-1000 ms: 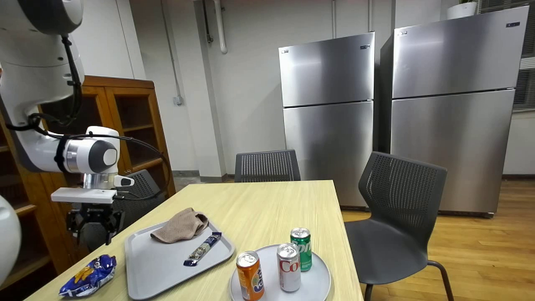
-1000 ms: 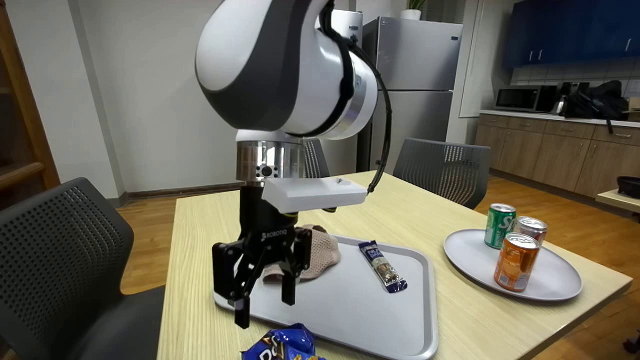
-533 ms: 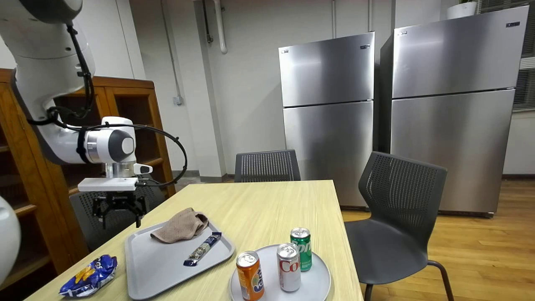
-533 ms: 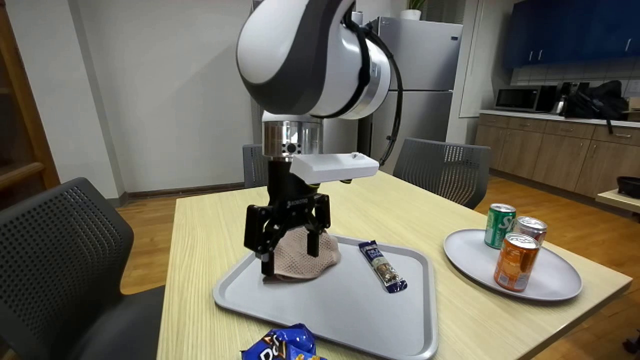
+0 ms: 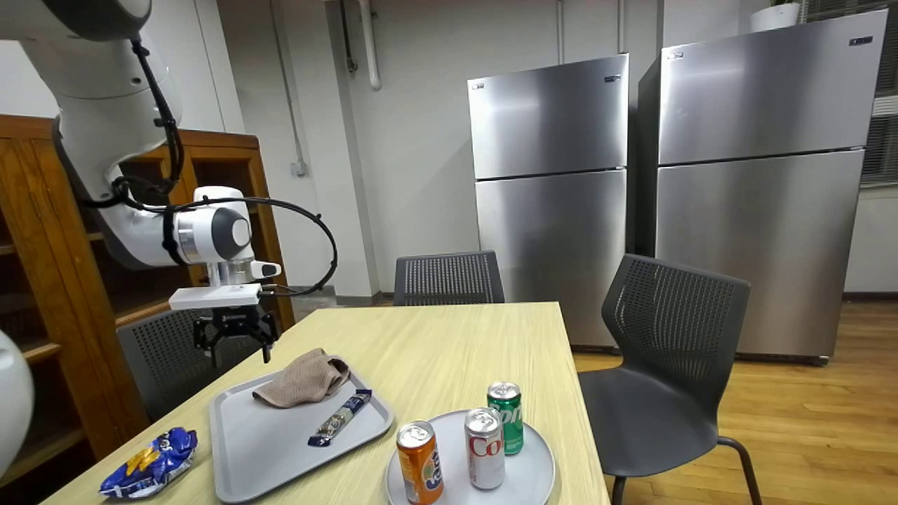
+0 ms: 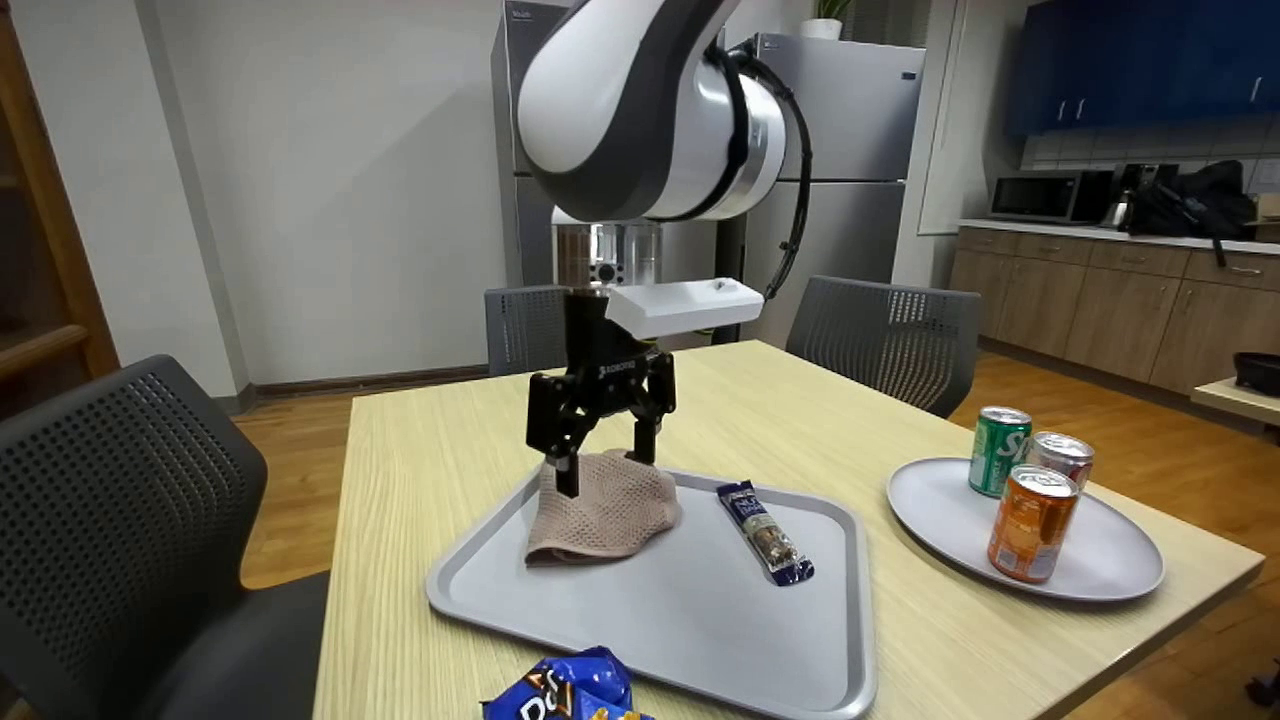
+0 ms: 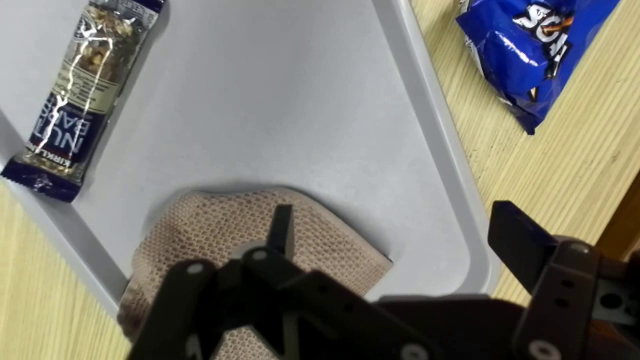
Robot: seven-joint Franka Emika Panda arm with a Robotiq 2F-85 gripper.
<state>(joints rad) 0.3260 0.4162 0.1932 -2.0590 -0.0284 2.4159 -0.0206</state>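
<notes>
My black gripper [image 6: 605, 475] hangs open above the grey tray [image 6: 700, 620], with nothing between its fingers. Nearest to it is a brown mesh cloth [image 6: 605, 510], crumpled at one end of the tray. In the wrist view one fingertip [image 7: 282, 225] overlaps the cloth, while the opposite finger [image 7: 520, 240] appears beyond the tray's rim, over bare wood; the tray's corner shows in the gap. A nut bar [image 7: 82, 95] in a dark blue wrapper lies on the tray. Outside the tray, on the table, rests a blue chip bag [image 5: 151, 463], cut off in the wrist view.
A round grey plate [image 5: 530, 484] carries an orange can [image 5: 419, 463], a silver-white can [image 5: 484, 449] and a green can [image 5: 506, 417], all upright. Dark chairs [image 5: 663, 379] stand around the wooden table [image 5: 449, 337]. A wooden cabinet [image 5: 49, 280] is behind the arm.
The open gripper has risen and travelled from near the chip bag toward the cloth's end of the tray, uncovering more of the cloth. Tray, bar, plate and cans have stayed put.
</notes>
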